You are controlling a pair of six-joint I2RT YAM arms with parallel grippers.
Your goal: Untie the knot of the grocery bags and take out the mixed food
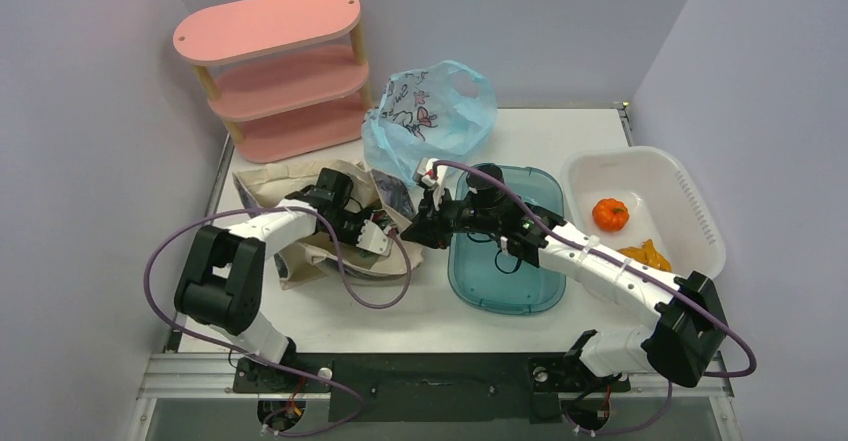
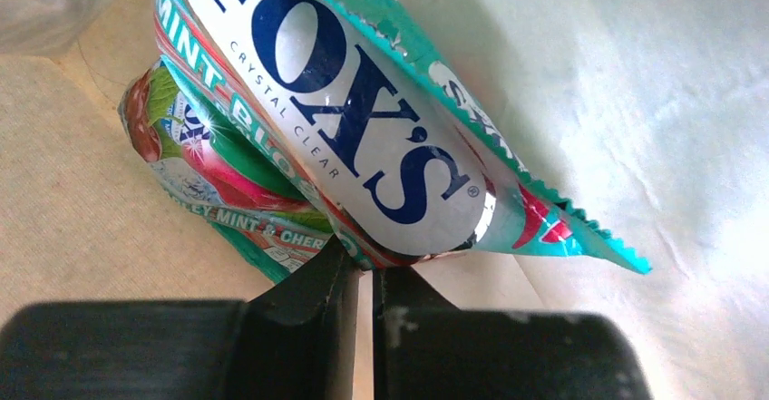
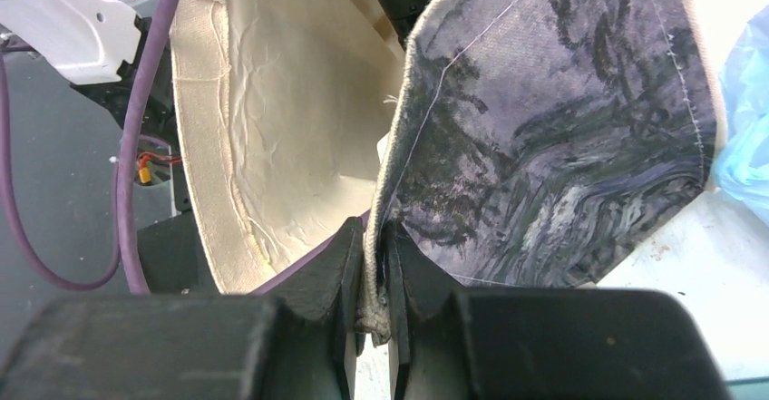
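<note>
Left fingers (image 2: 308, 300) were pinched shut on the glossy, crinkled green-white-red snack packet (image 2: 363, 137); right fingers (image 3: 317, 282) clamped the stitched rim of the coarse beige canvas tote (image 3: 290, 119).

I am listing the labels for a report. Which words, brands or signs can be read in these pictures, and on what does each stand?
"FOX'S": snack packet, large blue letters, first letter partly cropped.
"CRYSTAL CLEAR": same packet, under the brand.
"MINT": its green side.
"MINT & CHER", cut off: its lower edge.
Grocery bag: dark lettering, too small to read.
Canvas tote: dark print, no words.
</note>
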